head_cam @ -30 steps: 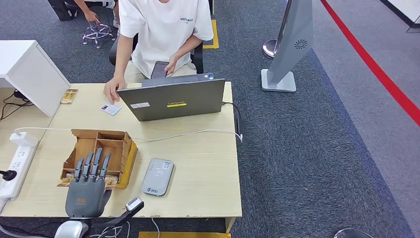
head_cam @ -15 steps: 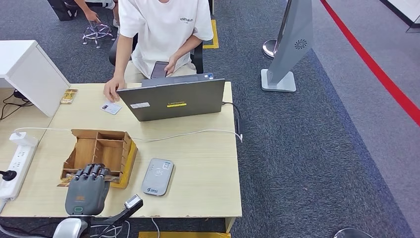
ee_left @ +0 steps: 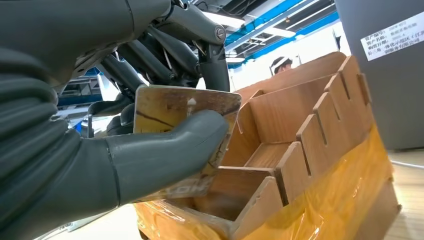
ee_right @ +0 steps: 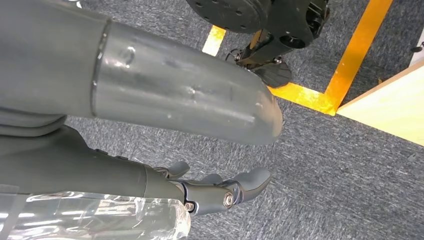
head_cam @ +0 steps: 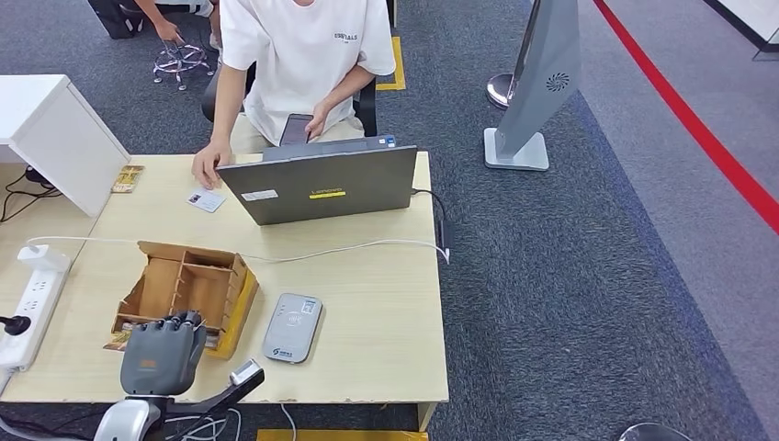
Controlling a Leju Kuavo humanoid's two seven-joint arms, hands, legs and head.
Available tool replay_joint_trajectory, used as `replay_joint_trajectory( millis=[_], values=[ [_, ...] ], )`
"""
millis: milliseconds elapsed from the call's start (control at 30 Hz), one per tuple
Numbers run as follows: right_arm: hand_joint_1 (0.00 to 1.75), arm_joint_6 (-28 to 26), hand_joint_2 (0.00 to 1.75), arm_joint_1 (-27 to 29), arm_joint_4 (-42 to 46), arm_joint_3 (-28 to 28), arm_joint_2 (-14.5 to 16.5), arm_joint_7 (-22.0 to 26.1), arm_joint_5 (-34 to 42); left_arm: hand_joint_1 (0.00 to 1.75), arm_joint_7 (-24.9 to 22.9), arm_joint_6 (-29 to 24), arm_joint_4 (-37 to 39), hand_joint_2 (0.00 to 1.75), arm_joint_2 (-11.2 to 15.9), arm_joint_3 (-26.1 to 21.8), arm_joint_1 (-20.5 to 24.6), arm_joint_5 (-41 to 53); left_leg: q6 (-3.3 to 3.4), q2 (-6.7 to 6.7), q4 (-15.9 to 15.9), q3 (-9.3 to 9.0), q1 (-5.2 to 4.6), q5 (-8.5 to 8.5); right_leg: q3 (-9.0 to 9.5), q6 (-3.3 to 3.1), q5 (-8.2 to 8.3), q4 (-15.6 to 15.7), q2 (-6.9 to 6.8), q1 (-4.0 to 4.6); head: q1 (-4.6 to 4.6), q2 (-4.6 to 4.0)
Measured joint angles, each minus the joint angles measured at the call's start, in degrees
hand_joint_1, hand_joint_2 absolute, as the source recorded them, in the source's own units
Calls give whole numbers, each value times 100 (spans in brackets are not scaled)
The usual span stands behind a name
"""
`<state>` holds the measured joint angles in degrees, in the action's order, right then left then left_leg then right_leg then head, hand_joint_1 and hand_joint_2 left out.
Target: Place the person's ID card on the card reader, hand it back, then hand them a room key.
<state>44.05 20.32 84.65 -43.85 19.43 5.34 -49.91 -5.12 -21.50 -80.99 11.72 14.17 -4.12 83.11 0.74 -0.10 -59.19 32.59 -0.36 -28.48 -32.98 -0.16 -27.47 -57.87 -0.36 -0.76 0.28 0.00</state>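
My left hand [head_cam: 163, 354] is at the near edge of the wooden compartment box [head_cam: 188, 285]. In the left wrist view its thumb [ee_left: 165, 155] presses a worn room key card [ee_left: 170, 107] against the dark fingers, just outside the box [ee_left: 310, 150]. The grey card reader [head_cam: 292, 327] lies on the table to the right of the box with nothing on it. A small ID card [head_cam: 206, 200] lies at the table's far side, beside the person's hand [head_cam: 208, 168]. My right hand [ee_right: 165, 115] hangs over the carpet, holding nothing.
An open laptop [head_cam: 320, 186] stands at the far side in front of the seated person [head_cam: 299, 55]. A white cable [head_cam: 349, 248] crosses the table. A power strip [head_cam: 32, 299] lies at the left edge, and another card [head_cam: 128, 178] at the far left corner.
My left hand's fingers, stretched over the box a second ago, have curled around a card and drawn back slightly. The box has turned a little.
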Motion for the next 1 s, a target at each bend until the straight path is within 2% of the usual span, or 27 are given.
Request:
replay_joint_trajectory(
  millis=[333, 633, 900, 1000],
  values=[
    [0, -14, 0, 13, 2, -41, 0, -15, 102, 175, 74, -261, -113, 175, 1, 93, -89, 97, 0, 0, 0, 1, 0, 0, 0, 0, 0, 0, 0, 0, 1, 0],
    [0, -91, 0, 125, 92, -38, 2, -129, 355, 175, 42, -337, -711, 175, 111, 248, -308, 181, 0, 0, 0, 2, 0, 0, 0, 0, 0, 0, 0, 0, 1, 0],
    [0, -145, 0, 277, 205, -15, 11, -265, 651, 175, 0, -437, -1382, 175, 309, 403, -478, 253, 0, -1, 0, 1, 0, 0, -1, 0, 0, 0, -1, 0, 1, 0],
    [0, -189, 0, 335, 252, 33, 19, -325, 721, 175, 9, -419, -1647, 175, 405, 438, -412, 207, 0, -2, 0, 1, 0, 0, -2, 0, 0, 0, -2, 0, 1, 0]
  ],
)
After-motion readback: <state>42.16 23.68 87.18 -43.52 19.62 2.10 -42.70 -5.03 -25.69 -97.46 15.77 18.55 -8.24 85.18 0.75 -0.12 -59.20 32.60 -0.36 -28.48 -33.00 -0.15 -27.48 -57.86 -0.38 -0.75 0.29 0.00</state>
